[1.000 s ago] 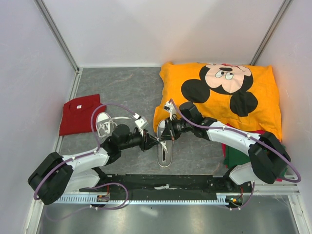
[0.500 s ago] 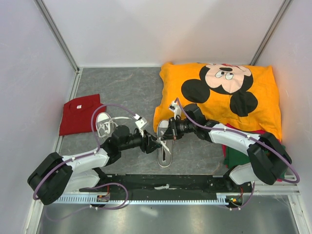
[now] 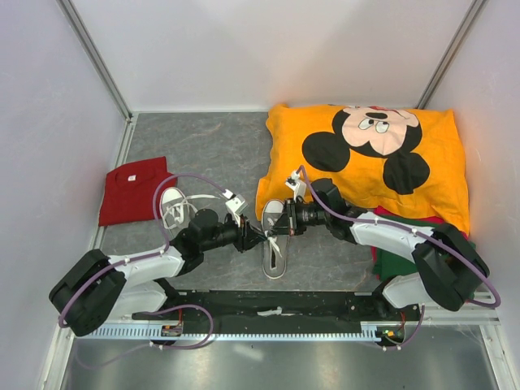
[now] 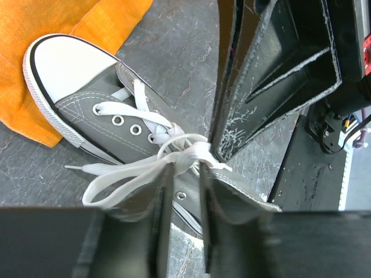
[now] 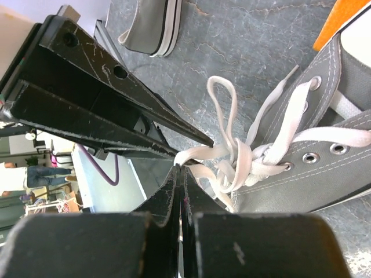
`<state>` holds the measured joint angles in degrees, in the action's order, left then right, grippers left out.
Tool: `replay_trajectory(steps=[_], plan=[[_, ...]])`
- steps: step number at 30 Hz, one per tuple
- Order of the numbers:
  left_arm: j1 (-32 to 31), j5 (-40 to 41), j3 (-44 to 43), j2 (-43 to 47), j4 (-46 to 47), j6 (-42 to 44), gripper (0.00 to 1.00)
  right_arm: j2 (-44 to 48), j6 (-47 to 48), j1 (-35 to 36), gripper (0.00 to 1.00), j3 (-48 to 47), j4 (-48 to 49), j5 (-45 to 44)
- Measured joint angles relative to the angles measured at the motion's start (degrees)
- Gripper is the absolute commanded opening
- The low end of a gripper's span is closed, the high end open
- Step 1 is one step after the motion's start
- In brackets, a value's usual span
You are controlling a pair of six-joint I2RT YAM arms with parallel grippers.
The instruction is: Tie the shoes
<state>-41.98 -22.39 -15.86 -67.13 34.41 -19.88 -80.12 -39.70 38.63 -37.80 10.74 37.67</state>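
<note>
One grey sneaker lies in the middle of the floor, its white toe cap against the orange pillow. Its white laces form a loose knot with loops. My left gripper reaches in from the left, its tips closed to a narrow gap on a lace strand at the knot. My right gripper comes from the right and is shut on another strand, tip to tip with the left fingers. The second sneaker lies to the left, also in the right wrist view.
An orange Mickey Mouse pillow fills the back right. A folded red cloth lies at the left wall. Green and red cloth sits under the right arm. The black base rail runs along the near edge.
Both grippers stay at the knot of the middle sneaker. The right wrist has shifted slightly right and nearer, and the left gripper has not moved.
</note>
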Motion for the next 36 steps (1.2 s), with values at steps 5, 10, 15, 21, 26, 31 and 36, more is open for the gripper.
replay_trajectory(steps=[5, 10, 15, 21, 26, 31, 36], plan=[[0.0, -0.1, 0.0, 0.0, 0.0, -0.5, 0.51, 1.1, -1.7, 0.0, 0.0, 1.7, 1.8, 0.0], [0.0, -0.6, 0.0, 0.0, 0.0, -0.7, 0.56, 1.3, -3.0, -0.1, 0.0, 1.8, 2.9, 0.0], [0.0, -1.3, 0.0, -0.1, 0.6, -0.7, 0.59, 1.3, -4.7, -0.2, 0.0, 1.8, 4.5, -0.1], [0.0, -3.6, -0.1, -0.3, 1.1, -0.7, 0.65, 1.3, -6.0, -0.2, 0.0, 2.0, 5.7, -0.1], [0.0, -4.8, -0.1, 0.7, -0.3, -0.1, 0.67, 1.3, -6.0, -0.2, 0.0, 2.3, 5.8, -0.2], [0.0, -4.7, -0.1, 4.6, -3.8, 1.5, 0.68, 1.3, -6.0, -0.2, 0.0, 2.5, 5.9, -0.2], [0.1, -3.7, -0.1, 5.6, -4.6, 1.4, 0.64, 1.3, -6.6, -0.2, 0.0, 3.0, 6.4, -0.2]])
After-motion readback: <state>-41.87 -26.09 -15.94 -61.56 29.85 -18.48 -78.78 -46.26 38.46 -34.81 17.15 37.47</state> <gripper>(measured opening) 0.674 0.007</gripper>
